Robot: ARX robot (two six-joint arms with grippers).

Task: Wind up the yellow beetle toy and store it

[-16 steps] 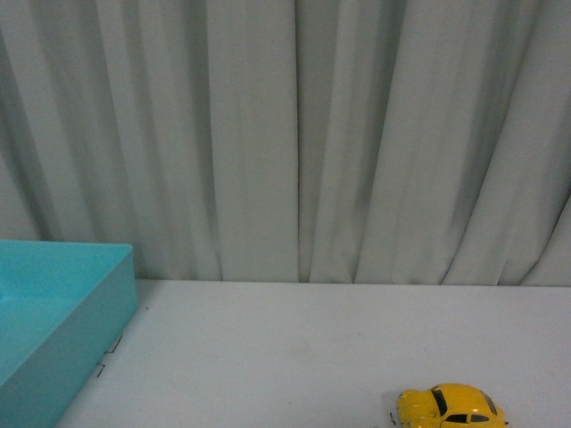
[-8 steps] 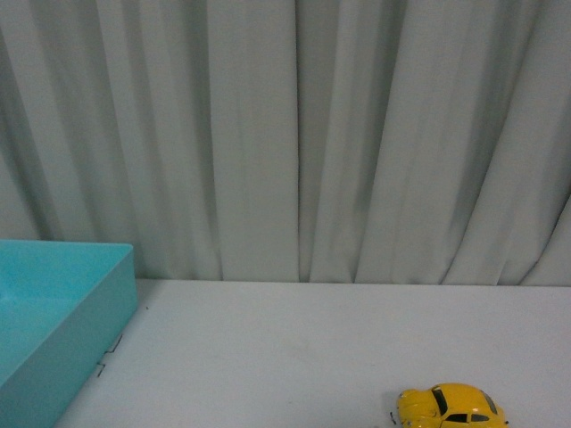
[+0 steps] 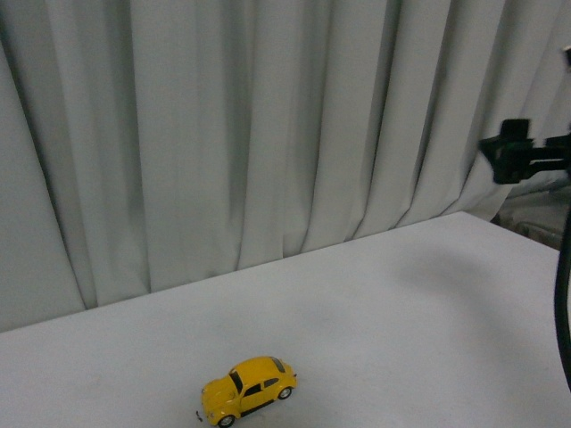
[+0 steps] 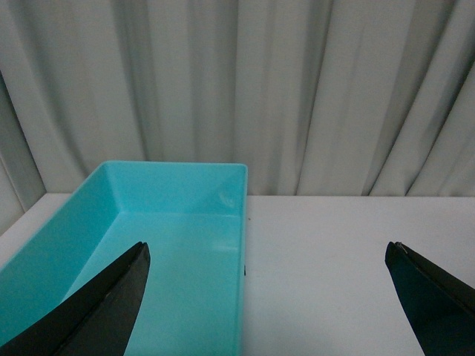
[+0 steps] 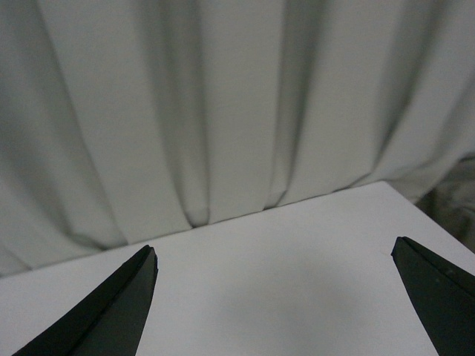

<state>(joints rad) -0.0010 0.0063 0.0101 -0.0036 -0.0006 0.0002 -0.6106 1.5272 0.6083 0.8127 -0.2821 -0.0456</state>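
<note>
Jaws of the left gripper [image 4: 267, 248] gape wide near the teal bin [image 4: 171, 245]; the right gripper [image 5: 274, 245] gapes too. The yellow beetle toy [image 3: 247, 390] sits on the white table [image 3: 401, 303]

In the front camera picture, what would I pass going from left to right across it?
yellow beetle toy on the white table → black bracket up by the right edge. The curtain spans the whole back, so I leave it out.
</note>
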